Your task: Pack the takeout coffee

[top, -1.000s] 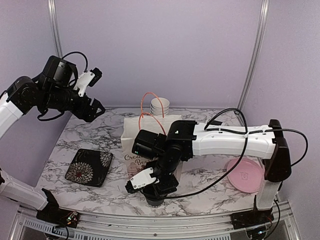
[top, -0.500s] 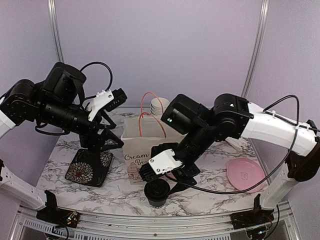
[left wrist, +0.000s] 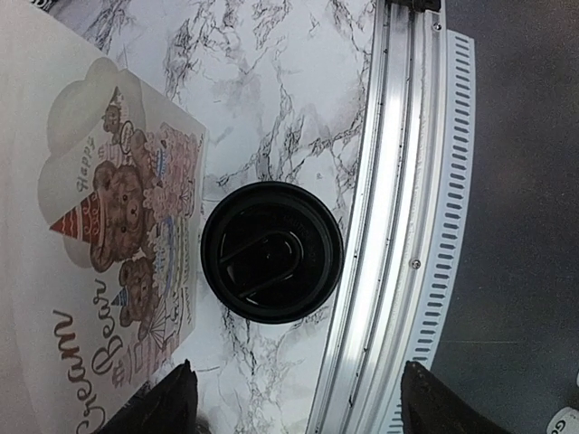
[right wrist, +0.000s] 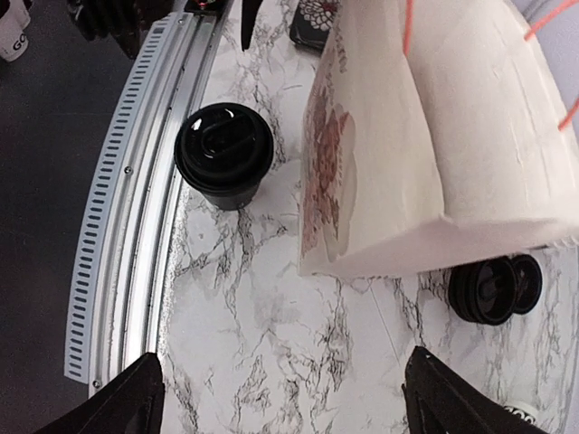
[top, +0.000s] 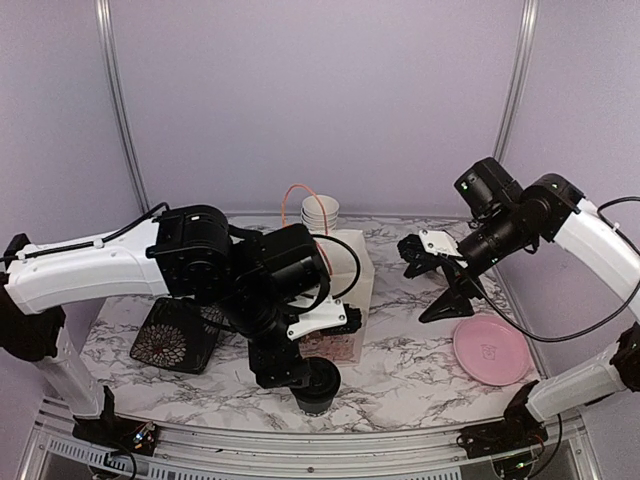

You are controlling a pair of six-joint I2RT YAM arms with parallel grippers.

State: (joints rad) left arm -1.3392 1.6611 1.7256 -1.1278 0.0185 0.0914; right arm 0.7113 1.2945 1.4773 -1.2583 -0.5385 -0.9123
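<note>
While both arms hang over the marble table, one coffee cup stands upright at the table's 6 o'clock edge, close to the metal rail. Its black lid is on. The cup sits at the 6 o'clock side of the paper bag, the one with little bears drawn on it. It is just beside the bag, and I cannot tell if the two touch.

The left arm reaches across the table and bends down over the cup. The left gripper has its jaws spread wide. It holds nothing, and the cup lies in plain sight ahead of it, not touched.

The right arm is up in the air at about 2 o'clock, well apart from the cup. The right gripper is spread wide too and has nothing in it.

A pink plate lies at about 4 o'clock. A black plate with flowers lies at about 8 o'clock, partly hidden by the left arm. A stack of white cups stands behind the bag at 12 o'clock. From the right wrist I see some dark round things on the far side of the bag, but I cannot make out what they are.
</note>
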